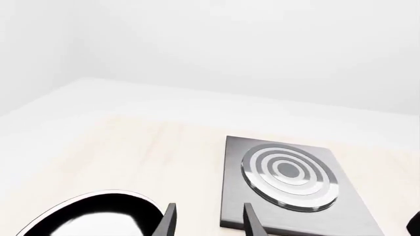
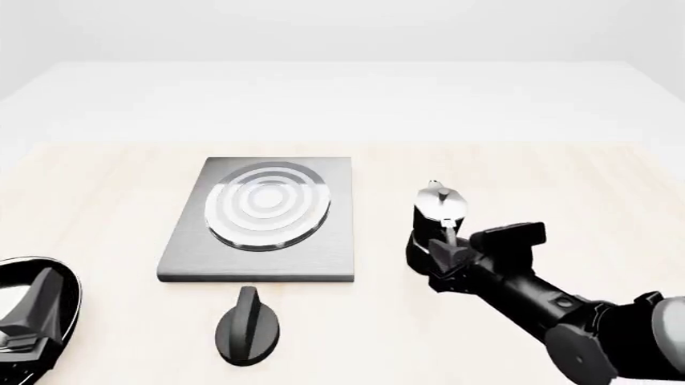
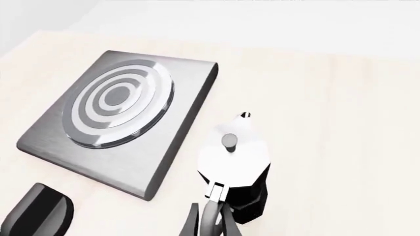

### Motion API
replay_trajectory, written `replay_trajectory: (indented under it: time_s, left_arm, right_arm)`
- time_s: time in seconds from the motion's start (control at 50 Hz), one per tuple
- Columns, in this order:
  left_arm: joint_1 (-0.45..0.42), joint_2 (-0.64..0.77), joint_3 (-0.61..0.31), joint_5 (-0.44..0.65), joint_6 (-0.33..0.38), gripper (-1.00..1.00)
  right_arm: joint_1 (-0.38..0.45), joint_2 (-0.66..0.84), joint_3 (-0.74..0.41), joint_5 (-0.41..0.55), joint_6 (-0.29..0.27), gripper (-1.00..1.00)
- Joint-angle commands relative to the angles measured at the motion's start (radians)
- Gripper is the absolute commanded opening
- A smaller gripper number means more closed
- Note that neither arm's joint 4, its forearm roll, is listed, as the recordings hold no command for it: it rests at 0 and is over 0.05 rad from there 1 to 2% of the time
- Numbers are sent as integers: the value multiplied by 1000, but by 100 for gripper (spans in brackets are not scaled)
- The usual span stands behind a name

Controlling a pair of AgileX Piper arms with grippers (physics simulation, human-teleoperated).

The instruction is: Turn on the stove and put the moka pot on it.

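No writing or brand mark can be read in any of the three views.

Front view: the stove (image 2: 257, 218) lies flat on the pale desk (image 2: 557, 176), a square grey slab with silver rings set toward its far side; its black oval knob (image 2: 249, 327) sits apart on the desk just in front of the slab's near edge, ridge pointing away. The moka pot (image 2: 440, 210) stands upright on the desk to the right of the slab, near it but not touching, black below and silver above with a small lid knob. The right arm reaches in from the lower right, slanting up and leftward, and the right pincer (image 2: 442, 245) sits at the pot's near side, its fingers pressed around the pot's handle. The left pincer (image 2: 24, 317) is low at the left edge, well apart from the stove, and from here its state cannot be told.

Left wrist view: the two fingers of the left pincer (image 1: 208, 221) stand spread with nothing between them; beyond them lies the stove (image 1: 292, 184), and a glossy black round pan on the desk fills the corner beside the fingers.

Right wrist view: the right pincer (image 3: 210, 221) pinches the thin handle of the moka pot (image 3: 234, 160), seen from above, its silver lid and spout pointing away; the stove (image 3: 121, 115) lies beside the pot, and the knob (image 3: 39, 214) shows at the corner.
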Motion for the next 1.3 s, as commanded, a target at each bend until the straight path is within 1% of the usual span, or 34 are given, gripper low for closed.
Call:
replay_trajectory:
  time_s: [0.02,0.08,0.12,0.16,0.22,0.3,0.36,0.38,0.46,0.5,0.52,0.58,0.62,0.66,0.78,0.98,1.12,1.22,1.3]
  left_arm:
    - [-1,0,2,-1,0,100]
    - [-2,0,3,-2,1,100]
    - [-2,0,3,-3,0,100]
    - [-3,0,-1,1,-1,100]
    - [-5,0,-1,0,0,100]
    - [-8,0,1,-3,0,100]
    - [-10,0,-2,-2,0,100]
    - [-10,0,-2,-3,-1,100]
    - [-10,0,-4,-4,0,100]
    - [-10,0,-6,-3,-1,100]
    - [-9,0,-6,-3,-2,100]
    - [-7,0,-6,-6,-3,100]
    - [-5,0,-6,-7,-6,100]
    - [-5,0,-7,-7,-7,100]
    - [-3,0,-4,-12,-10,100]
    - [1,0,-4,-15,-11,100]
    - [7,0,-6,-16,-12,100]
    - [3,0,-5,-19,-19,100]
    - [3,0,-5,-20,-19,100]
  right_arm:
    - [0,11,23,-10,22,-100]
    - [-6,-23,30,15,19,-100]
    - [-17,-72,36,52,20,-100]
    - [-30,-131,40,100,9,-100]
    - [-28,-209,44,170,-9,-100]
    - [-27,-347,23,327,-78,-100]
    - [-36,-411,-5,419,-115,-100]
    - [-46,-429,-19,452,-135,-100]
    - [-43,-476,-63,535,-223,-100]
    - [-44,-489,-84,567,-214,-100]
    - [-43,-497,-95,582,-223,-100]
    - [-38,-512,-114,606,-237,-100]
    - [-21,-518,-134,626,-227,-100]
    - [-6,-518,-147,636,-235,-100]
    - [30,-513,-202,676,-234,-100]
    - [60,-479,-283,706,-216,-100]
    - [75,-439,-334,709,-223,-100]
    - [94,-417,-383,716,-210,-100]
    - [100,-398,-419,714,-220,-100]
